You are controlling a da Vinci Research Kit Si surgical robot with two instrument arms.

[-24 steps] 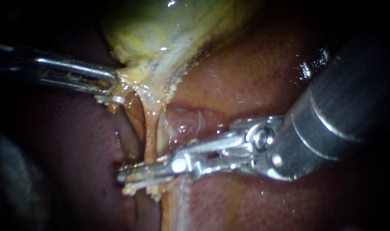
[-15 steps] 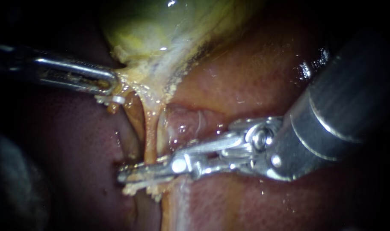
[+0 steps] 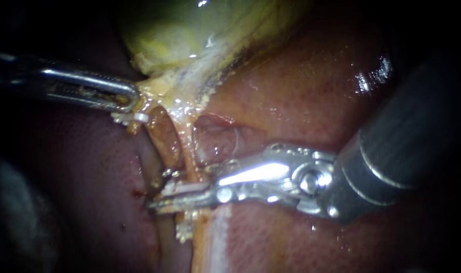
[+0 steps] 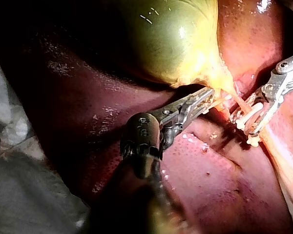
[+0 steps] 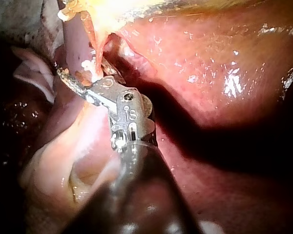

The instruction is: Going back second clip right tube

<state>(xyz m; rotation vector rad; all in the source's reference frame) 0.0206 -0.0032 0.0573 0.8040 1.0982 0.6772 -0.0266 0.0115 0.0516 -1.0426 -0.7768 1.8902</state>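
**At the right tube, a white clip between parted jaws**

Below the gallbladder [image 3: 190,30], the endoscope view shows two orange strands running down over the liver [image 3: 301,86]. The right tube [image 3: 189,151] is the paler strand, and the white clip [image 3: 187,188] crosses it low down. The right instrument [image 3: 159,197] comes in from the right. Its end effector straddles that spot, jaws slightly spread, with the clip lying in the gap. The left instrument [image 3: 132,98] has its end effector pinching the yellowish foot of the gallbladder. A small clip [image 3: 134,117] sits just beneath its tip, at the head of the left tube [image 3: 162,134].

From the left wrist view, the gap between the right instrument's jaws is plainer. White prongs stand out past the tube there, and a pale cloth [image 4: 7,112] lies beside the liver, which the endoscope shows only dimly. The right wrist view also shows the right tube dropping straight into the end effector, with the white clip touching it. Whether both jaws touch the clip cannot be told.
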